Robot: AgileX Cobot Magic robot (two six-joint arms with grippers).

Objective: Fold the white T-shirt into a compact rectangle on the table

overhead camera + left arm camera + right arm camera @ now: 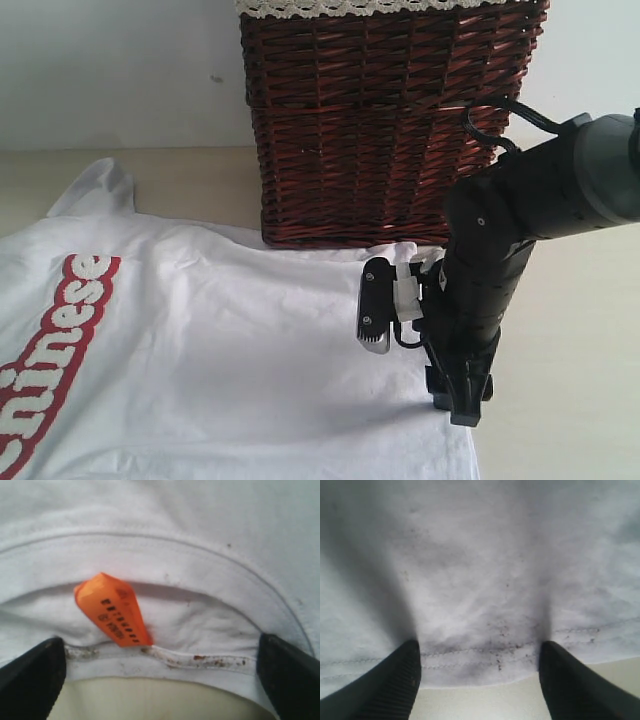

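Pre-grasp: white T-shirt spread on the surface, nothing gripped yet.
Your left end effector stands released astride the collar by the orange tag, your right end effector released astride the hem; next you'd close both on cloth, then lift to fold.

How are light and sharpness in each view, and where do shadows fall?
Exterior view: even light, the white T-shirt nearly washed out. Left wrist view: close and soft, the orange neck tag has blurred print. Right wrist view: dark shadows stretch across the shirt from both end effector fingers.
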